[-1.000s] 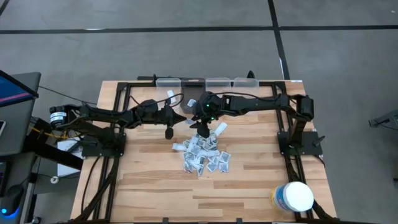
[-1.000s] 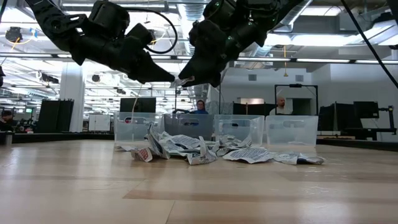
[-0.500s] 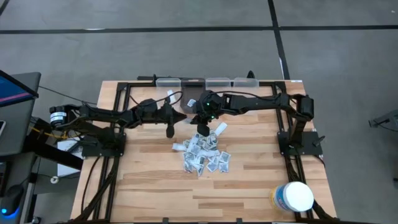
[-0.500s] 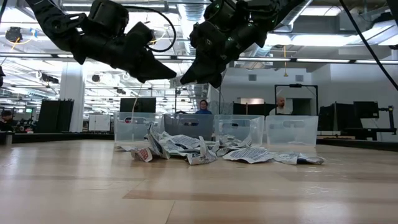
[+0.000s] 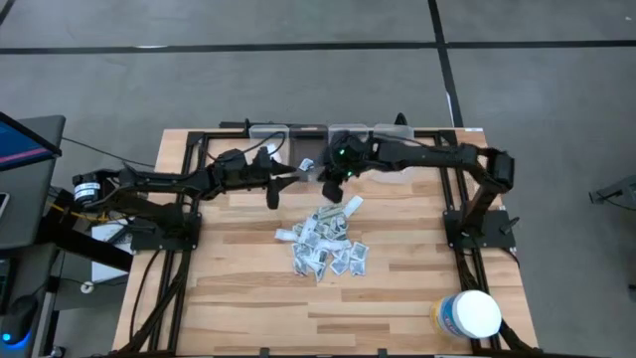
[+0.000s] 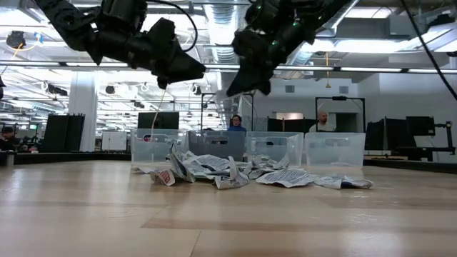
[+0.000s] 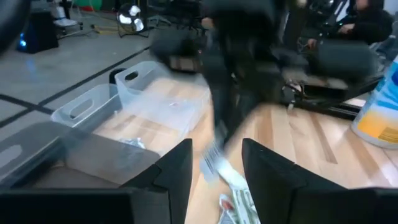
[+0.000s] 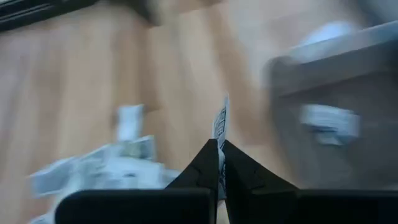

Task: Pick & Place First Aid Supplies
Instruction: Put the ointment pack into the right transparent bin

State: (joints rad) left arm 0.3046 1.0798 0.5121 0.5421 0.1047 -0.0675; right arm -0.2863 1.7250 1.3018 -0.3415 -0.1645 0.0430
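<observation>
Right gripper (image 8: 219, 144) jaws pinched shut on one packet (image 8: 220, 121), held edge-up above the counter (image 5: 417, 288); bins (image 5: 348, 132) lie just beyond. Left gripper (image 7: 216, 163) jaws spread, empty.

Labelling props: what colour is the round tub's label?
Yellow on a white tub; high view shows it best.

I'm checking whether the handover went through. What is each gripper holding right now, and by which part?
The right gripper is shut on a packet, pinching its lower edge so it stands up between the fingertips. The left gripper is open and holds nothing.
</observation>
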